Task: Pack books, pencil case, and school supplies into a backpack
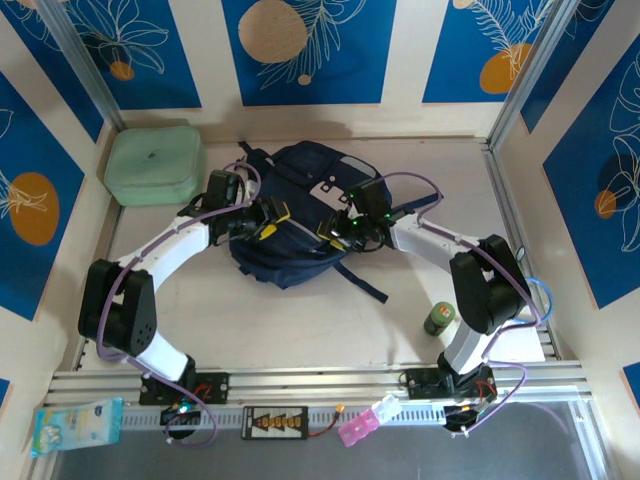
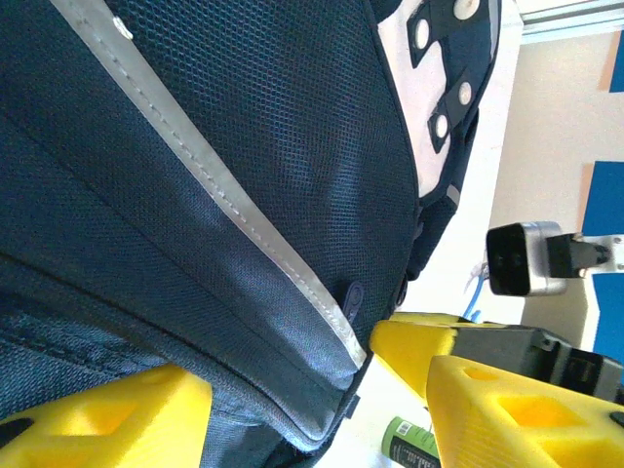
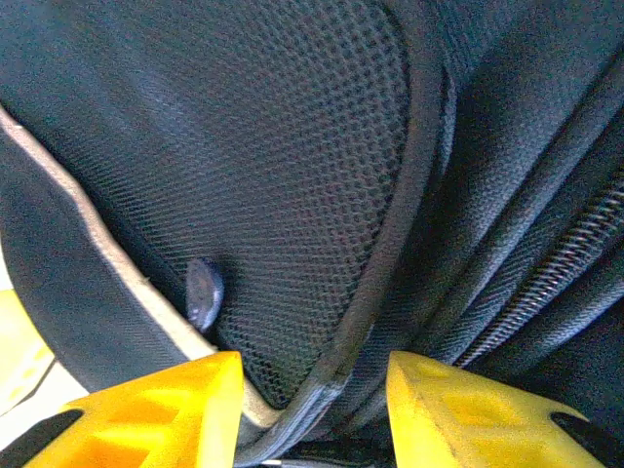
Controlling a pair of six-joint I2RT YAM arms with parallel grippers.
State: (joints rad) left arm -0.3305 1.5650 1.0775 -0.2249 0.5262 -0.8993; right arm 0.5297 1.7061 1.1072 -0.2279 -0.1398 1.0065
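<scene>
top view: noted the backpack (image 1: 290,200) lying mid-table, long axis roughly away from the bases, left gripper (image 1: 272,222) on its left flank and right gripper (image 1: 332,232) on its right, equally near. left wrist: found jaws standing apart with the striped pocket fold (image 2: 244,224) between them, clear of one finger, nothing pinched. right wrist: found jaws part-way apart astride a piped seam (image 3: 390,273); could not tell clamped from loose, nor tell the backpack open from zipped.

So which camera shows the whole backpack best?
The top camera: the whole backpack fits in. The left wrist view gives a close-up of its pale stripe and patch; the right wrist, mesh and piping.
</scene>
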